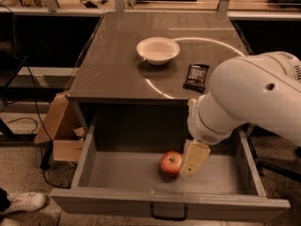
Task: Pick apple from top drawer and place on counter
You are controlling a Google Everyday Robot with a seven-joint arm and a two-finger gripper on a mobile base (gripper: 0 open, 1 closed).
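The small red apple (pixel 170 163) lies on the floor of the open top drawer (pixel 117 173), near its middle. The drawer is pulled fully out below the counter, with its black handle (pixel 168 213) at the front. My gripper (pixel 190 163) hangs from the large white arm (pixel 249 102) down into the drawer. It sits close against the apple's right side. The counter (pixel 117 69) is the grey-brown cabinet top behind, marked with a thin white circle line.
A white bowl (pixel 157 50) and a black packet (pixel 196 76) lie on the counter. A cardboard box (pixel 61 131) leans against the cabinet's left side. A white shoe (pixel 23 202) is on the floor at lower left. Desks and cables stand behind.
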